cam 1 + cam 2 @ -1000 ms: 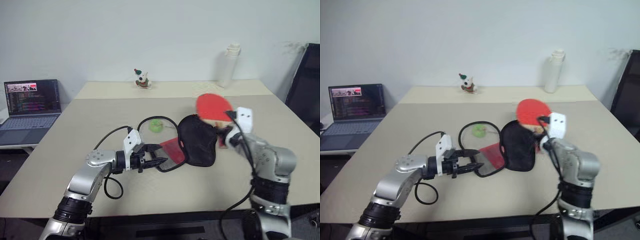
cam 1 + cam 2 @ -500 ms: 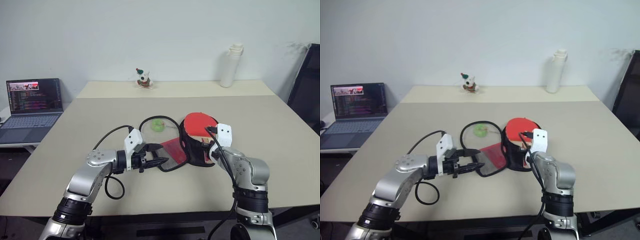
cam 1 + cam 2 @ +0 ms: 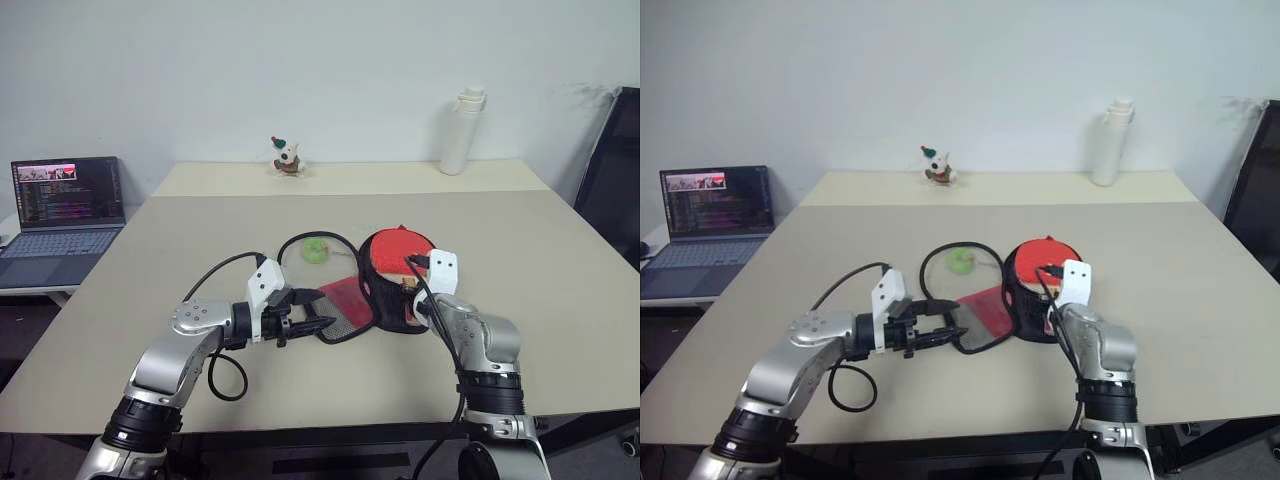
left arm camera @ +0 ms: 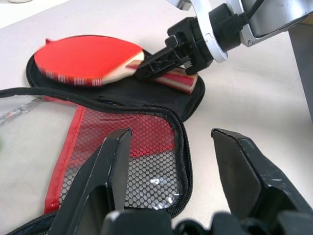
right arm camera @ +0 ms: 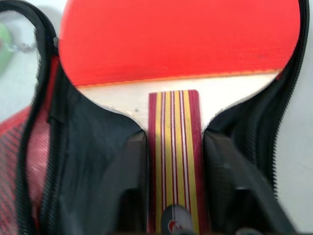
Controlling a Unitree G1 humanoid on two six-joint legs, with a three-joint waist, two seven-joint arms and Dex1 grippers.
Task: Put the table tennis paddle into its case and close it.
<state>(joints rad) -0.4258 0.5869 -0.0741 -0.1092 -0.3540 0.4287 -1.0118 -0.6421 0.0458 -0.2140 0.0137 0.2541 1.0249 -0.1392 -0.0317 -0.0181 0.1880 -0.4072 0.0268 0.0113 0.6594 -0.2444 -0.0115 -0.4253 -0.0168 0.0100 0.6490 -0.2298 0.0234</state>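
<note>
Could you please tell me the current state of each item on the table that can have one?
table tennis paddle: lying in the case's black half.
case: unzipped, mesh flap spread open.
right gripper: fingers either side of the paddle's handle.
left gripper: open, over the mesh flap.
laptop: open, screen on.
bottle: upright, capped.

Background stuff around the beige tabletop (image 3: pixel 200 235)

Open laptop (image 3: pixel 62 207) sits off to the left on a separate lower surface, screen lit. A little toy figure (image 3: pixel 287 157) stands at the far edge near the wall, and a tall white bottle (image 3: pixel 460 131) is upright further right along that edge. Black chair (image 3: pixel 612 185) pokes in at the right.
</note>
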